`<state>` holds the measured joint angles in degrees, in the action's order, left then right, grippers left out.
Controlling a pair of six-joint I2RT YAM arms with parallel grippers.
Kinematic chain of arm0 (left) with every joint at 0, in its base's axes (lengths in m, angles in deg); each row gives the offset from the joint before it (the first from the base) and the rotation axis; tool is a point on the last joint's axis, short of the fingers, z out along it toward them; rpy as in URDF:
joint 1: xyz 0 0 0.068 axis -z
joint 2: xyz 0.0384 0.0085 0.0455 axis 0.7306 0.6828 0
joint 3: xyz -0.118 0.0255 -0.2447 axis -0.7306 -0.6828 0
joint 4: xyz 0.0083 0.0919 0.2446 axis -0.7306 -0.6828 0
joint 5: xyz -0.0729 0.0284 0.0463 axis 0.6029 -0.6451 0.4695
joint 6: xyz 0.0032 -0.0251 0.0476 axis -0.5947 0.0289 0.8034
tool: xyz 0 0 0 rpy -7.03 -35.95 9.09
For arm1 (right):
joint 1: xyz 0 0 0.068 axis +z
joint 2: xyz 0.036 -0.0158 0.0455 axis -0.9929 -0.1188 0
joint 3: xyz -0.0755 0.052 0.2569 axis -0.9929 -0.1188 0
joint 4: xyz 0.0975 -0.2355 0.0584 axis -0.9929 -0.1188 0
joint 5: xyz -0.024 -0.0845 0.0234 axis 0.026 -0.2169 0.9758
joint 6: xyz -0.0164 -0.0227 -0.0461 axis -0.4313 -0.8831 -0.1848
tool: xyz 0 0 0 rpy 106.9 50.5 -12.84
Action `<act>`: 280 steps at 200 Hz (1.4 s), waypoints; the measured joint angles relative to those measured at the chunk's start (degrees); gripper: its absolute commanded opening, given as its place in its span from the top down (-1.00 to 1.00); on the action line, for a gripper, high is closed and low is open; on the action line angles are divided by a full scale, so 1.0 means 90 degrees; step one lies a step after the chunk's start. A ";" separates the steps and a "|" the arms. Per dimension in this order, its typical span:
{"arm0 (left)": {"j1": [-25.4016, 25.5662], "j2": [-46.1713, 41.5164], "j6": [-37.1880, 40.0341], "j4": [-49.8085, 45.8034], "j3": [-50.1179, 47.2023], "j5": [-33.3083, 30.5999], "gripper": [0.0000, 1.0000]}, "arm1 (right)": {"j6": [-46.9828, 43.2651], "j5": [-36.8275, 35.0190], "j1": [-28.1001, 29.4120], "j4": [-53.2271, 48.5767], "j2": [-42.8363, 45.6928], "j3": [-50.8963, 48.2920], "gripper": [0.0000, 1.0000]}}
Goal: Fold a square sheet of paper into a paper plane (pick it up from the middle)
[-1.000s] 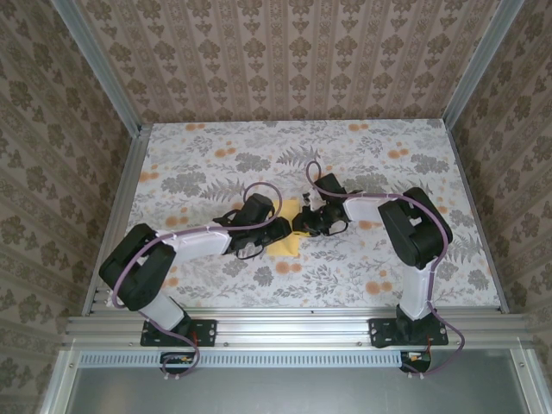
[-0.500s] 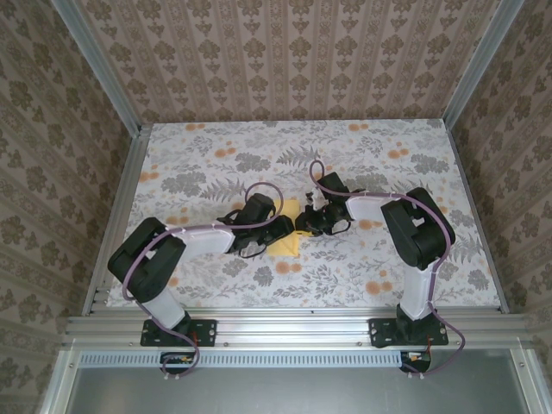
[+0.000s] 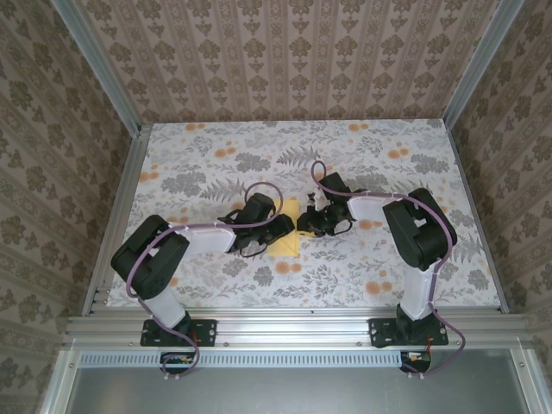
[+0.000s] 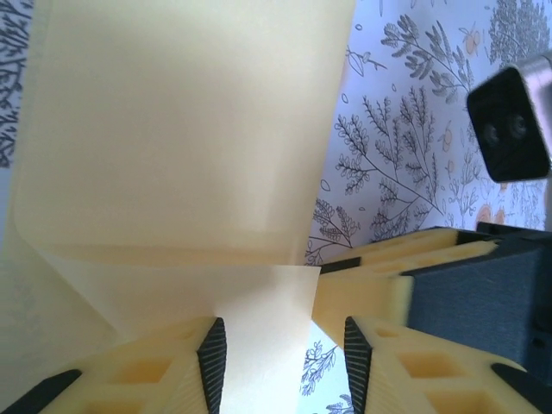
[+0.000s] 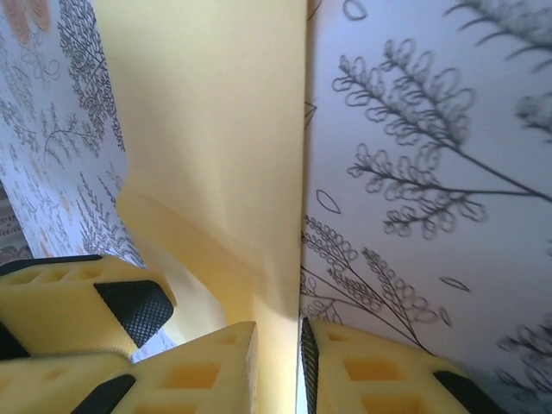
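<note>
Grey-and-orange floral counter (image 3: 362,267) carries the thin, smooth yellow square sheet of paper (image 3: 287,245), creased, at its middle between both arms. The left wrist view shows the left hand (image 4: 285,341) spread around a flap. The right wrist view shows the right hand (image 5: 278,341) slightly open around the paper's edge.

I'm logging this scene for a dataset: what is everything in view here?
paper: one, yellow, creased, mid-table between the grippers
table: one, grey leaf print with orange flowers, under the paper
walls: three, beige patterned, around the table
frame: one, silver metal, along the table edges
cables: two, purple, one along each arm
arms: two, black and white, bases at the near edge
left gripper: one, yellow fingers with black pads, open around a paper flap
right gripper: one, same colours, paper edge in its narrow gap
</note>
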<state>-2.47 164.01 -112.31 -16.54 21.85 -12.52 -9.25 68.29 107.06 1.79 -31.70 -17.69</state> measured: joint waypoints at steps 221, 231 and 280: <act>0.0000 0.0022 -0.0012 -0.0063 0.0000 -0.0027 0.52 | -0.0163 0.0534 0.0131 0.0284 -0.0010 0.0000 0.61; 0.0000 0.0027 -0.0015 -0.0068 0.0000 -0.0027 0.50 | -0.0177 0.0525 0.0146 0.0277 -0.0034 0.0015 0.68; 0.0010 -0.0117 0.0002 -0.0027 -0.0182 -0.0024 0.14 | -0.0476 0.0262 0.0143 0.0090 -0.0107 0.0182 0.82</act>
<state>-2.38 162.97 -112.29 -16.78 20.21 -12.74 -13.54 70.65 108.35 2.60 -32.66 -16.05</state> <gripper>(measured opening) 0.393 0.094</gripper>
